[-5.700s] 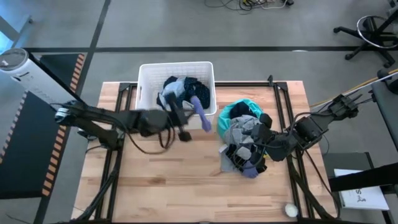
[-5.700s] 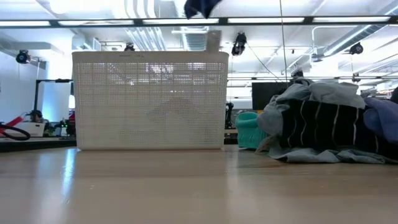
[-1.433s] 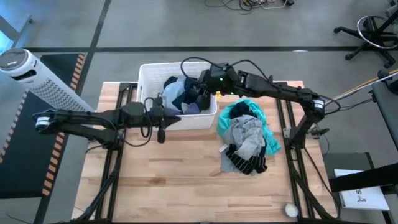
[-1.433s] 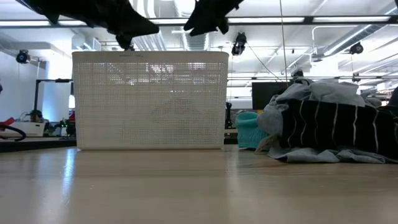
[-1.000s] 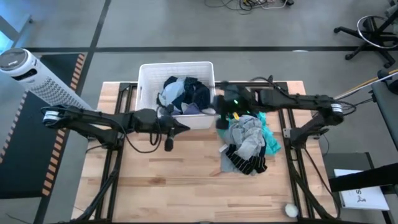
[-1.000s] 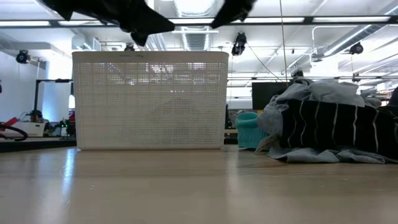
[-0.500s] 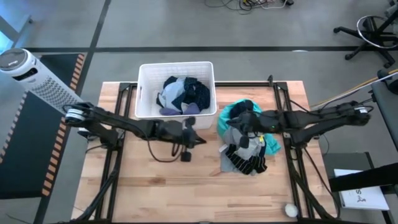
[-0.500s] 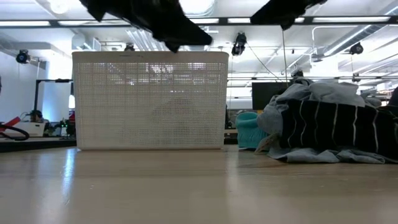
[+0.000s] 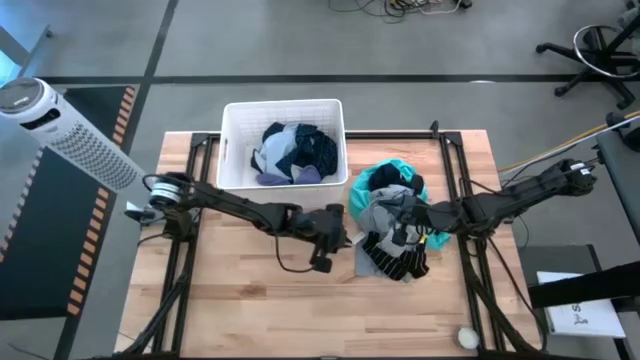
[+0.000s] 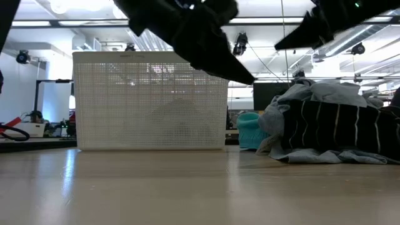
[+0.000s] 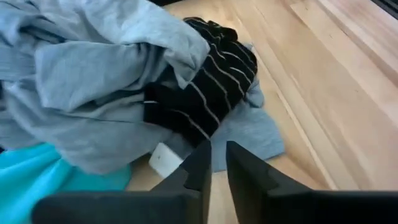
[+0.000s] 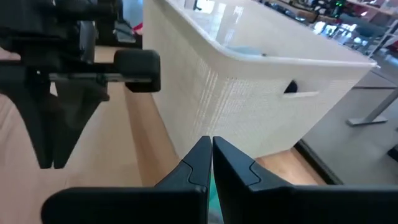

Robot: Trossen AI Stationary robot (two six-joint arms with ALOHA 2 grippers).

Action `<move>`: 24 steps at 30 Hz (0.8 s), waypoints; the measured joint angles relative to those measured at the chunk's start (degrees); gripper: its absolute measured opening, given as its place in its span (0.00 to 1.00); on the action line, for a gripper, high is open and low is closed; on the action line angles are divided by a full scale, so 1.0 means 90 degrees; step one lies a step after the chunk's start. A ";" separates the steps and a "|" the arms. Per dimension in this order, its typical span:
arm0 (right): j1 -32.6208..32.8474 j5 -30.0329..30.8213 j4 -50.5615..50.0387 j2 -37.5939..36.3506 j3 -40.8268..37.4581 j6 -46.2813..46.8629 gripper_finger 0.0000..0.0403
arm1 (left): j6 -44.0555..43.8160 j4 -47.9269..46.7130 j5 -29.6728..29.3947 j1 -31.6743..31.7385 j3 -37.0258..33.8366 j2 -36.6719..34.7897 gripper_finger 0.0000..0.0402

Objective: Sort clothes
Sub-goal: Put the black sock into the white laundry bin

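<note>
High view — bin [image 9: 232, 140] — mixed clothes [image 9: 293, 152] inside

We find both arms finished in dark matte black, built of slender tubular links with bulkier joint housings. The left arm [image 9: 230, 205] carries a white collar near its base and a black cable looping loose under its forearm. The right arm [image 9: 520, 195] shows thin cabling along its links. The left claw [image 11: 214, 168] and right claw [image 12: 211, 158] each have two flat, tapering black fingers with angular edges.
</note>
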 joint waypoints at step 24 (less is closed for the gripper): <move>0.0627 -0.0003 0.1251 -0.0743 -0.1166 -0.0154 0.00 | -0.1579 0.1072 0.0025 0.0244 0.0907 0.1298 0.60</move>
